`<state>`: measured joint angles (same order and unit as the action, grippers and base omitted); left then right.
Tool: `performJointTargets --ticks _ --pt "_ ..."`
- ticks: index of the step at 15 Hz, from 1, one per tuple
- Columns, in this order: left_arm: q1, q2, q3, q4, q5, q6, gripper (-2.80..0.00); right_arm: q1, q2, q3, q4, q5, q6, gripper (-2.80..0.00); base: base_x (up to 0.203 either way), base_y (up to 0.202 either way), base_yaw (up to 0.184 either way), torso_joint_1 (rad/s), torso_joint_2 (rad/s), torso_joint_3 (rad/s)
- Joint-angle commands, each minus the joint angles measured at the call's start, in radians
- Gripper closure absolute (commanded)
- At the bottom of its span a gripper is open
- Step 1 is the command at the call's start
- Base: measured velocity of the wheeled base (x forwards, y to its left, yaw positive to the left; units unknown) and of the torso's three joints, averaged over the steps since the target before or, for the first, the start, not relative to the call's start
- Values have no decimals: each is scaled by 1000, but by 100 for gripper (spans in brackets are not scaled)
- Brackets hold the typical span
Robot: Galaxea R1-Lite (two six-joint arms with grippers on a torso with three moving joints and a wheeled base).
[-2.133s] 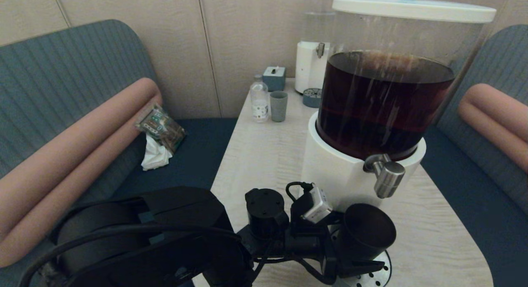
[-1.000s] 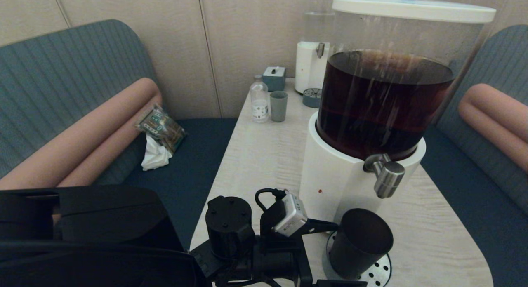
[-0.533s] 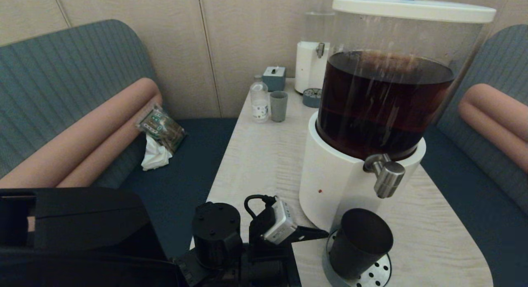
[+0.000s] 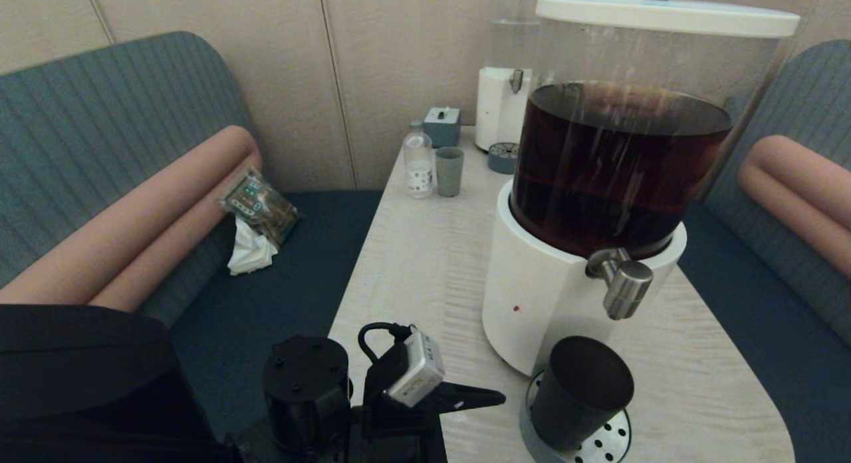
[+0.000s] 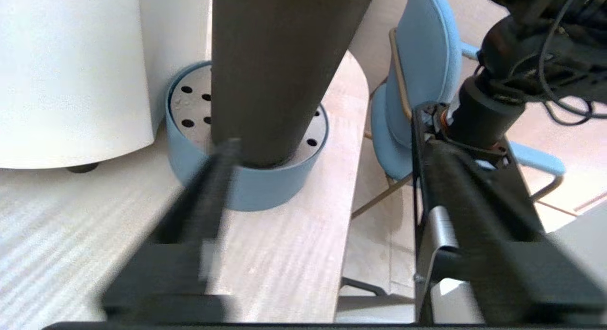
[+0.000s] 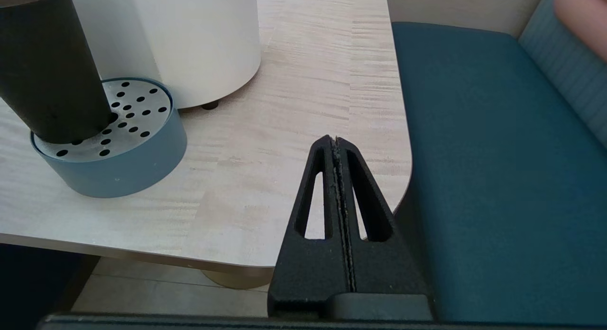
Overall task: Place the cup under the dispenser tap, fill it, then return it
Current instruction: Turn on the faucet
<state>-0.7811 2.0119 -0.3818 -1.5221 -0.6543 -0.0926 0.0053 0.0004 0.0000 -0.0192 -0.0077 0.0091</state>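
Observation:
The black-brown cup (image 4: pixel 582 391) stands upright and free on the round blue drip tray (image 4: pixel 617 438), straight below the steel dispenser tap (image 4: pixel 623 287) of the big dispenser (image 4: pixel 618 163) of dark liquid. My left gripper (image 5: pixel 327 131) is open, clear of the cup (image 5: pixel 275 74), low and to its left; one finger (image 4: pixel 475 398) points at it across a gap. My right gripper (image 6: pixel 335 140) is shut on nothing over the table's near right corner, right of the tray (image 6: pixel 118 178) and cup (image 6: pixel 47 69). It does not show in the head view.
At the back of the table stand a clear-liquid dispenser (image 4: pixel 508 84), a grey-blue cup (image 4: pixel 449 171), a small bottle (image 4: pixel 418 160) and a box (image 4: pixel 442 125). A packet and tissue (image 4: pixel 256 217) lie on the left bench. A blue chair (image 5: pixel 422 74) stands off the table's near end.
My left gripper has let go of the cup and drawn back to the left, away from it. The cup now stands on the drip tray by itself.

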Motion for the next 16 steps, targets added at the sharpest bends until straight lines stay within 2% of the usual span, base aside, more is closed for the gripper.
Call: performJointTargets --ticks 1,9,13,16 --pt "-1 -6 4 -8 -5 -13 0 1 -6 6 -1 0 0 0 0 0 0 0 0 0" --pt "-15 73 -29 -8 -8 -10 0 1 -5 6 -1 0 0 0 0 0 0 0 0 0" --pt "-34 145 -124 -8 -7 -17 0 1 -7 6 -1 0 0 0 0 0 0 0 0 0" --pt "-44 180 -152 -8 -4 -18 0 1 -6 6 -1 0 0 0 0 0 0 0 0 0"
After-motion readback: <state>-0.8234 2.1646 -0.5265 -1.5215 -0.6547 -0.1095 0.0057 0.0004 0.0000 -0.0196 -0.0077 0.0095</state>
